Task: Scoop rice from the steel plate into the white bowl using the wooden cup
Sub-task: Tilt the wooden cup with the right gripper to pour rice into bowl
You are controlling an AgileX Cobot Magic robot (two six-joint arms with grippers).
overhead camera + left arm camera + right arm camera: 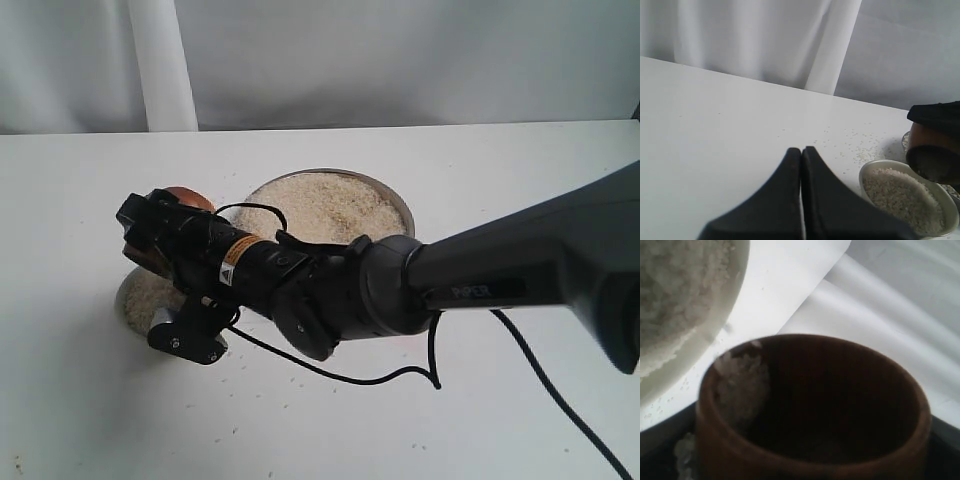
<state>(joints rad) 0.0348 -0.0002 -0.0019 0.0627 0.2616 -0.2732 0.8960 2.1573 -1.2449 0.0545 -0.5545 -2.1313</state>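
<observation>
wooden cup (pixel 932 150) pinched by right fingers (pixel 935 111) over white bowl (pixel 880 163) | rice (pixel 742 382) inside cup seen only by right wrist | left fingers (pixel 785 200) pressed together

One steel plate (pixel 400 203), one white bowl (pixel 880 164) and one wooden cup (pixel 810 410).

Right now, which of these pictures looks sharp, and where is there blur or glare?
Exterior view: sharpest, though the white table is washed out. Left wrist view: the fingers are a dark blur; the white bowl is clearer. Right wrist view: the wooden cup is soft, its inside dark.
</observation>
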